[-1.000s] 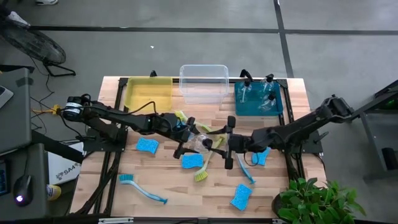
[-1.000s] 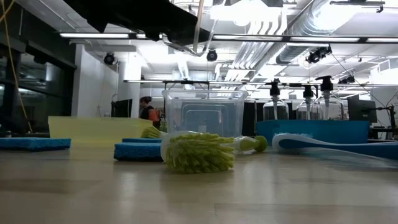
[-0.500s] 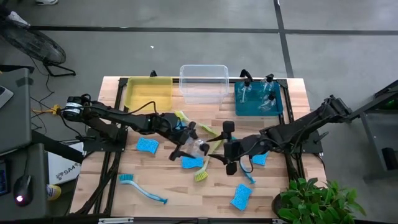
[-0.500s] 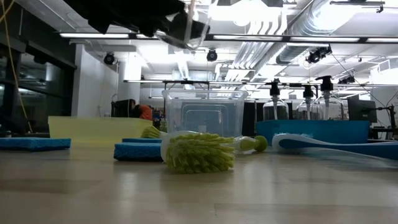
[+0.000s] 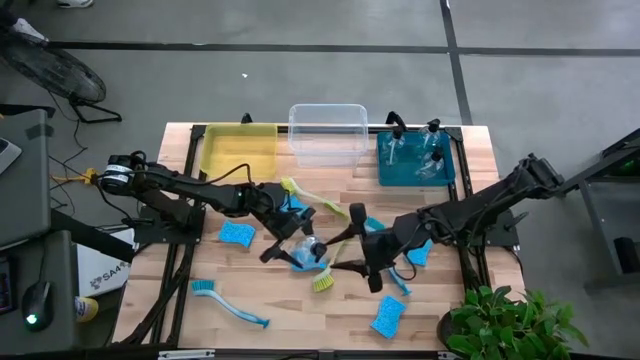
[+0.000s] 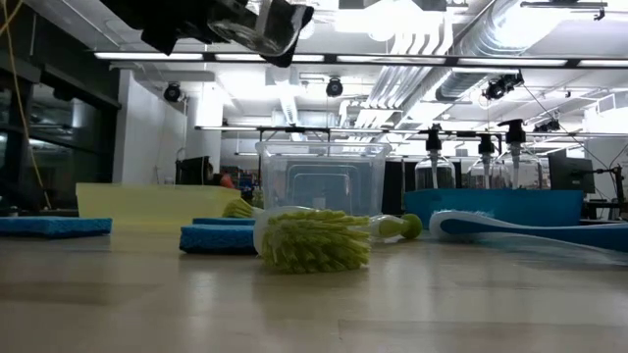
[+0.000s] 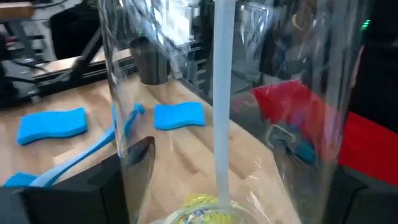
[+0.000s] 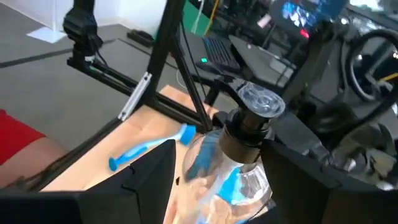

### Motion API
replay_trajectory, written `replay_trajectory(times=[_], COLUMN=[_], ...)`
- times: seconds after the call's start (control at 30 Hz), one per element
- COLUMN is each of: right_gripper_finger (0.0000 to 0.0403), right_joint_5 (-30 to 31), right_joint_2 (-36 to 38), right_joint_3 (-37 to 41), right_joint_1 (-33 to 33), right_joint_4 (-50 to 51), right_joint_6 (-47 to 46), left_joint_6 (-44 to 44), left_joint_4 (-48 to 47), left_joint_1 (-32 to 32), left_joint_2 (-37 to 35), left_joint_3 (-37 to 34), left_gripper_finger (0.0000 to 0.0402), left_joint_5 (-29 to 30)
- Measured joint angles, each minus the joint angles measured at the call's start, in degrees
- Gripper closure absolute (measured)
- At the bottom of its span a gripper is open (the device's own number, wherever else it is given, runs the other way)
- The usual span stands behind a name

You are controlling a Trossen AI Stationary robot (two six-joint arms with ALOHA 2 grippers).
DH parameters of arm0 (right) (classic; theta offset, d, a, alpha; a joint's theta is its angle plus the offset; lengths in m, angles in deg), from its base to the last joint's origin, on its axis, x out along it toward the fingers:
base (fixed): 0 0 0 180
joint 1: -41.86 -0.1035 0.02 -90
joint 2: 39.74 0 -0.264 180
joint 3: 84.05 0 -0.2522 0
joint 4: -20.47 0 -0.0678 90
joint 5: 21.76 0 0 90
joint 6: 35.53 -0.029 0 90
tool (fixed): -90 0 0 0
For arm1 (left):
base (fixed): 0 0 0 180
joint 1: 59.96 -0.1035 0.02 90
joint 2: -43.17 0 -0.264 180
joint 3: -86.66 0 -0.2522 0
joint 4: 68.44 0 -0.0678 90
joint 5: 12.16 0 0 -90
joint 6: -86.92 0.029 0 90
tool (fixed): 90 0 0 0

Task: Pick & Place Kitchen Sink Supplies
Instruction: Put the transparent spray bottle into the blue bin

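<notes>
A clear spray bottle (image 5: 308, 248) with a black collar (image 8: 245, 140) is held up over the middle of the table by my left gripper (image 5: 296, 246), which is shut on it. In the low view the bottle (image 6: 263, 24) hangs high above the tabletop. My right gripper (image 5: 366, 248) is open just to the bottle's right. Its fingers (image 8: 149, 180) stand on either side of the bottle's neck end without touching. Blue sponges (image 5: 237, 233) and a yellow-green brush (image 5: 324, 278) lie flat on the table. My left gripper pinches the bottle's clear body (image 7: 134, 124) between its two fingers (image 7: 127, 186), coming from the table's left. The bottle is lifted clear of the table and lies tilted, its collar end toward my right gripper. The dip tube (image 7: 221, 93) shows through the wall.
Along the far edge stand a yellow bin (image 5: 240, 148), a clear bin (image 5: 328, 132) and a teal bin (image 5: 415, 160) with spray bottles in it. A blue brush (image 5: 230, 303) lies near left. Another blue brush (image 5: 395, 275) and sponges (image 5: 388, 315) lie under and near my right arm.
My left gripper has carried the bottle toward the table's near edge, still shut on it. My right gripper has moved toward the near edge, closing in on the bottle's neck end, its fingers still apart.
</notes>
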Motion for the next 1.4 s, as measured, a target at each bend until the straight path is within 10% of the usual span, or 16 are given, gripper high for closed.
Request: replay_trajectory(times=[1.4], right_gripper_finger=[0.0259], right_joint_5=[-10.59], right_joint_2=[-7.41], right_joint_3=[0.0], right_joint_1=[3.29], right_joint_4=[-17.71], right_joint_6=[4.43], left_joint_6=[-1.55], left_joint_4=[-0.49], left_joint_1=[0.02], left_joint_2=[0.04], left_joint_3=[0.07], left_gripper_finger=[0.0085], left_joint_5=[-7.21])
